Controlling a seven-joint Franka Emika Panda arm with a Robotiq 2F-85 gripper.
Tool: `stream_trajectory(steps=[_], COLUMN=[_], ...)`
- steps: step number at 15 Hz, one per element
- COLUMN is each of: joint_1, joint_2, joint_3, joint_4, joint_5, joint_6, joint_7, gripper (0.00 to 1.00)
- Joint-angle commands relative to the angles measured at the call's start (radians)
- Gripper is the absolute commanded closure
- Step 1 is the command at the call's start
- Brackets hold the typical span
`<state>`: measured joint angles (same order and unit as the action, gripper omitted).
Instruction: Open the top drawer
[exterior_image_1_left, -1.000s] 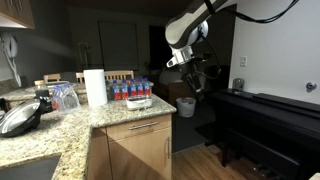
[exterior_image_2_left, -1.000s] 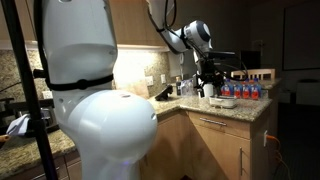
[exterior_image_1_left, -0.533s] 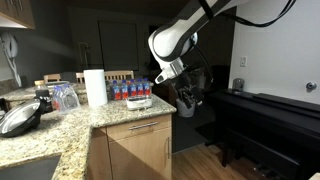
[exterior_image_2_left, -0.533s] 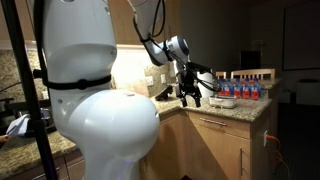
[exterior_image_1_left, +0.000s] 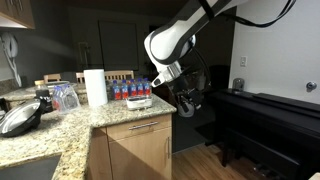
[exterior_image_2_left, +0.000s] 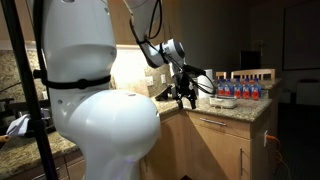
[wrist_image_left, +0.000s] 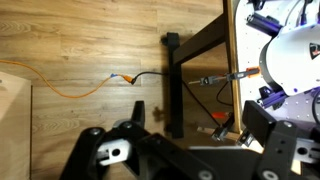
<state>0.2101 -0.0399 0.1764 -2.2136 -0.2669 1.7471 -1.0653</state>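
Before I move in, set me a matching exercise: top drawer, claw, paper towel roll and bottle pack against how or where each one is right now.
Things:
1. top drawer
2. claw
3. paper towel roll
4. bottle pack

States or places:
A. standing upright on the counter
B. shut
C. open, in the air past the counter's end
D. clustered at the counter's corner, above the drawer

Pairs: 1-B, 2-C, 3-A, 4-D

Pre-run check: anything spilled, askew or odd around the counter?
Nothing spilled or askew on the counter; the top drawer sits flush and shut. Only oddity: a loose orange cable snakes across the wood floor in the wrist view, by a black furniture leg.
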Motion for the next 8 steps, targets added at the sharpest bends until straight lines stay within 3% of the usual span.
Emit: stream_trajectory(steps=[1,8], joint_1=[-0.033,-0.039], joint_2=[-0.019,0.002], joint_3=[-0.032,-0.052], joint_4=[-0.035,-0.154], joint_5=[0.129,0.418], joint_6=[0.133,0.560], joint_7=[-0.006,-0.151], gripper=[0.00,0.00])
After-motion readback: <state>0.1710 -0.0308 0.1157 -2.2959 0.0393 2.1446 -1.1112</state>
